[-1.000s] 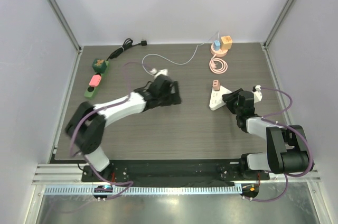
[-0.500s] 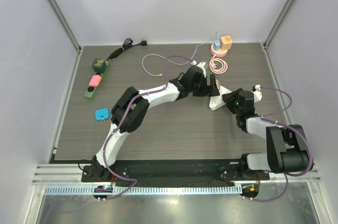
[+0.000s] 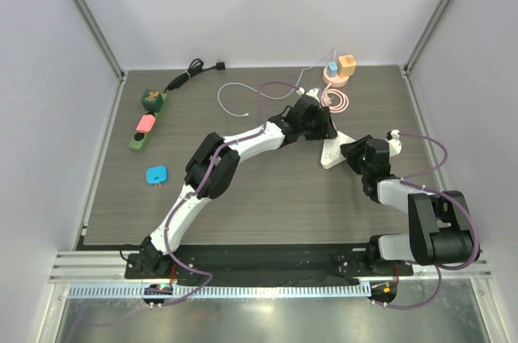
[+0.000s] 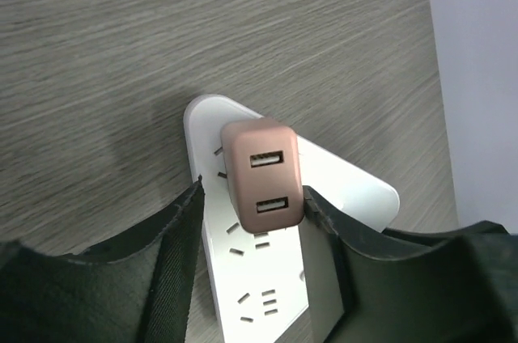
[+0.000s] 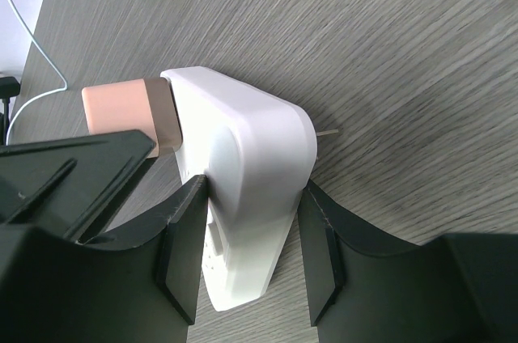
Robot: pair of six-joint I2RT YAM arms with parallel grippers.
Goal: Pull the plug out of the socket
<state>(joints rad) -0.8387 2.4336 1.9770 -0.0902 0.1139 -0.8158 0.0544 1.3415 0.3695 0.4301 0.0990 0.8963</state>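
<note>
A pink two-port USB plug (image 4: 261, 175) sits in a white triangular socket strip (image 4: 243, 278) on the wooden table. My left gripper (image 4: 252, 191) is open and straddles the plug: the right finger (image 4: 324, 230) touches its side, and the left finger (image 4: 182, 234) stands a little off it. In the top view the left gripper (image 3: 322, 126) is over the far end of the strip (image 3: 330, 155). My right gripper (image 5: 252, 189) is shut on the right-hand corner of the strip (image 5: 243, 165), with both pads against its sides. It shows in the top view (image 3: 353, 154) too.
A green power strip (image 3: 139, 134) with a pink plug (image 3: 145, 122) and a green plug (image 3: 151, 99) lies far left. A blue adapter (image 3: 156, 174) is left of centre. A black cable (image 3: 194, 69), a white cable (image 3: 243, 91), a pink coiled cable (image 3: 334, 100) and an orange cube (image 3: 346, 64) are at the back.
My left arm has swung from left of centre over to the socket strip and set its fingers round the plug. The blue adapter is now uncovered. The right arm has not moved.
</note>
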